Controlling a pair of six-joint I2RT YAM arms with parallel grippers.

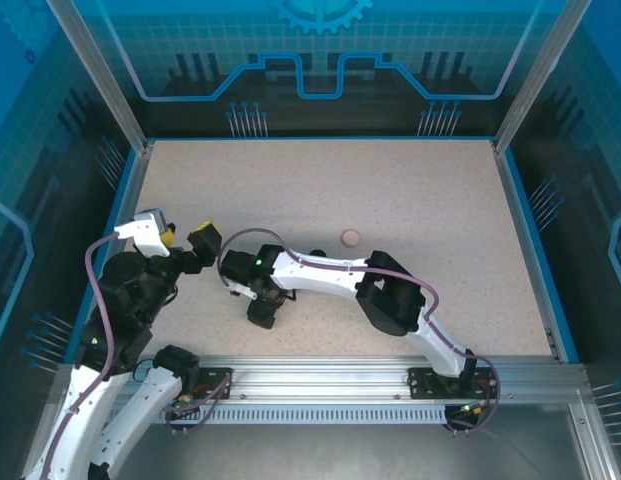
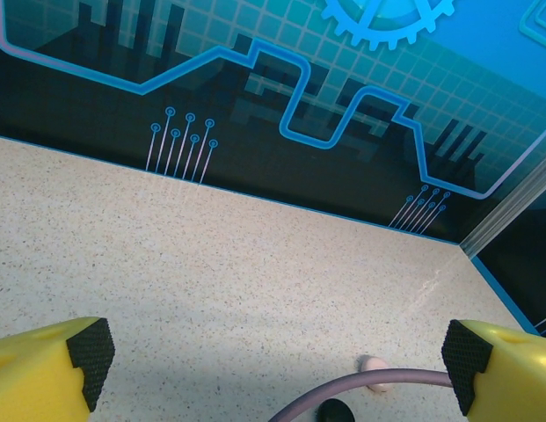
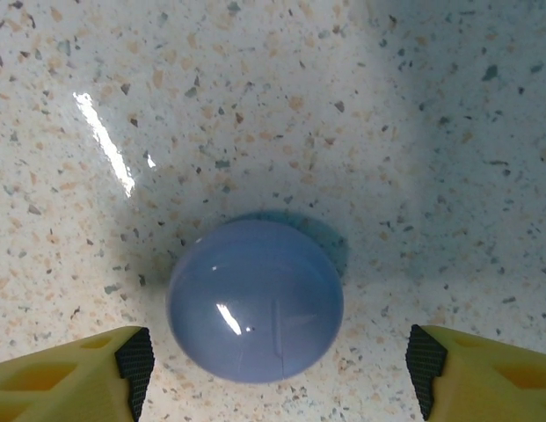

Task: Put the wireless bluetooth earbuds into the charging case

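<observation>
Speckled tabletop (image 3: 387,105): lavender round case (image 3: 255,301) flat, dome up, between right jaws.

Three camera views.
Top looks down on the whole table (image 1: 390,180); left wrist looks low toward the back wall (image 2: 255,132), sharing the pink case (image 1: 350,237); right wrist points straight down, close over a lavender case (image 3: 255,299).
</observation>
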